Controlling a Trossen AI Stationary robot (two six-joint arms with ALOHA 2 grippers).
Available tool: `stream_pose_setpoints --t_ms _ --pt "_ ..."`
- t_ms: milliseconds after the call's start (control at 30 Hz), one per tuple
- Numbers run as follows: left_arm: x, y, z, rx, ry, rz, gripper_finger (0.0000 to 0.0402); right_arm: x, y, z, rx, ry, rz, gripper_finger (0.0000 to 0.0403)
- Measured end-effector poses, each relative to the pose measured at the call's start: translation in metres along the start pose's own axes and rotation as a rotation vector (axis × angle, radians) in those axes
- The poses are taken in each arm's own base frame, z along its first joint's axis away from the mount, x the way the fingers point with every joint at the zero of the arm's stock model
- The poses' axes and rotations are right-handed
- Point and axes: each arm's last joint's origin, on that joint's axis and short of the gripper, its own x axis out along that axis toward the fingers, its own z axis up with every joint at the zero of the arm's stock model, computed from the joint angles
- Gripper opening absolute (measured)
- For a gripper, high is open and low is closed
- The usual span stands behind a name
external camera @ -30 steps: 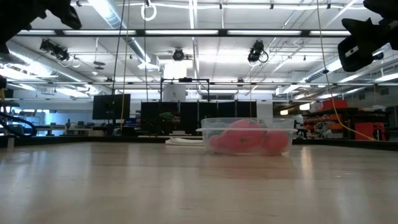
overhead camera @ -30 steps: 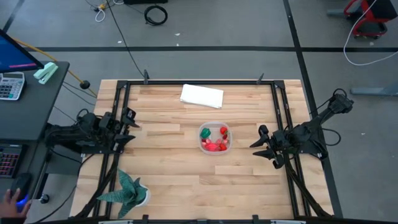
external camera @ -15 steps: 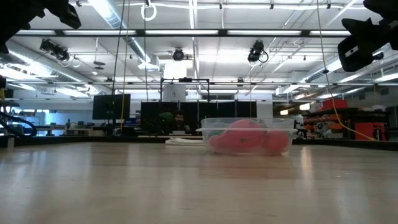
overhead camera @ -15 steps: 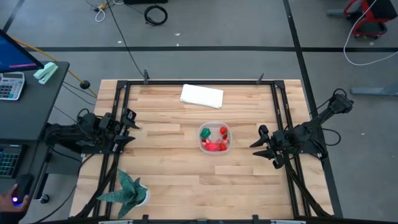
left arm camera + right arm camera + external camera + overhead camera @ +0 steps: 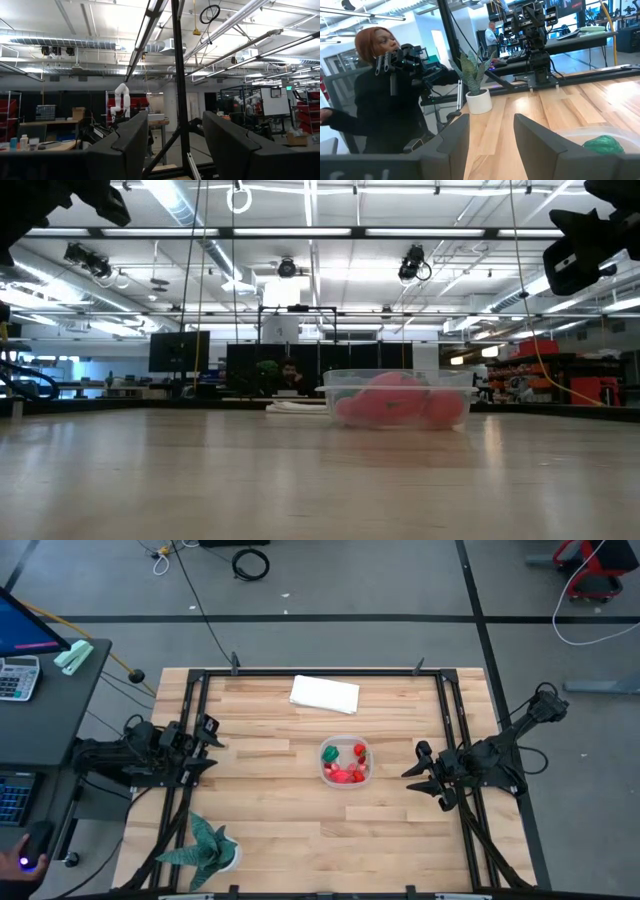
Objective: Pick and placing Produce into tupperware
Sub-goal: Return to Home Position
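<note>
The clear tupperware (image 5: 346, 739) stands on its base at the table's middle; in the low view the tupperware (image 5: 400, 378) looks pink inside. The produce lies in it: red pieces (image 5: 347, 775) and one green piece (image 5: 330, 752). The right wrist view also shows the green piece (image 5: 602, 144). My left gripper (image 5: 208, 740) hangs open at the table's left edge, far from the container; its wrist view shows the left gripper (image 5: 175, 145) facing only the room. My right gripper (image 5: 420, 772) is open just right of the tupperware and points at it, with the same gap in the right gripper (image 5: 492, 145).
A folded white cloth (image 5: 324, 694) lies near the far edge. A spiky teal plant in a white pot (image 5: 205, 845) stands at the near left corner. A person in black (image 5: 380, 100) stands beyond the table's left side. Bare wood surrounds the container.
Both arms have kept still. A person has come into sight far behind the table in the low view.
</note>
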Motion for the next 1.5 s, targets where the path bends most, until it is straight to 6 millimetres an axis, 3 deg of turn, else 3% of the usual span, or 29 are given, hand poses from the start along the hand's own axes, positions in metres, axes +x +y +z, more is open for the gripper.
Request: stream_pose_setpoints --t_ms 1500 --pt "0.0000 0.0000 0.0000 0.000 0.000 0.000 0.0196 0.0000 0.0000 0.0000 0.000 0.000 0.000 0.0162"
